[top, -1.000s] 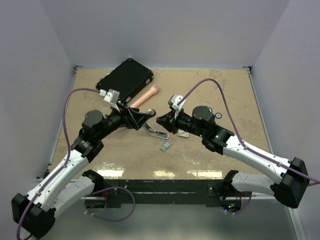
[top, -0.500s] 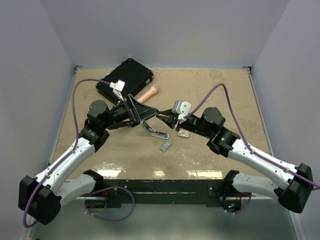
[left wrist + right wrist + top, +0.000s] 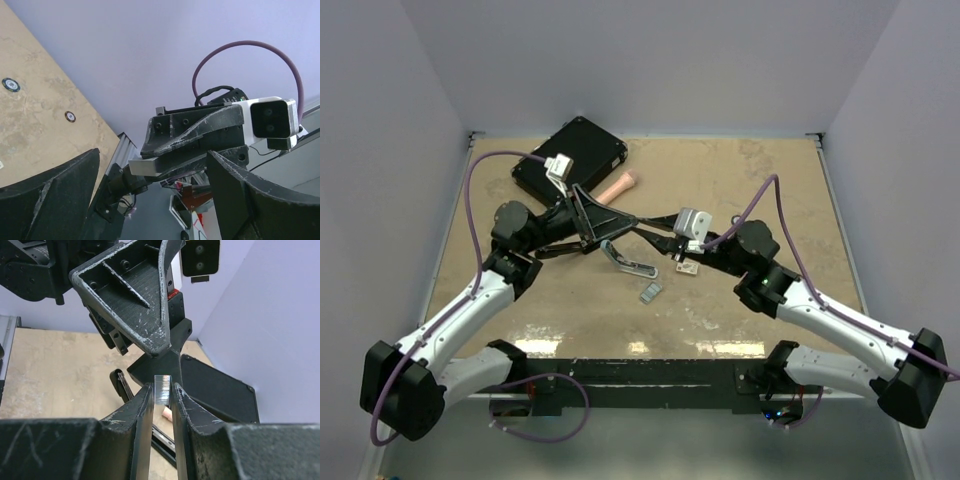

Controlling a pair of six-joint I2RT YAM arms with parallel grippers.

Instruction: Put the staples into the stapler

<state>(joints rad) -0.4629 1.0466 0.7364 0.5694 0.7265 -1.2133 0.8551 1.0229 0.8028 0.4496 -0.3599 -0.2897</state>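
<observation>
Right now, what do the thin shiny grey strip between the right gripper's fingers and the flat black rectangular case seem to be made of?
Thin shiny grey strip, pinched in the right gripper: likely bare metal; its end glints like a mirror. Flat black rectangular case: perhaps matte plastic or covered board; dull even surface, so unclear.

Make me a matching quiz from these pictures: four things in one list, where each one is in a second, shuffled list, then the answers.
Things:
1. black case
2. pink object
3. staples
4. shiny metal strip

Places:
A. pinched in the right gripper
B. lying on the near side of the stapler
C. far left part of the table
D. just right of the case in the top view

Pairs: 1-C, 2-D, 3-B, 4-A
</observation>
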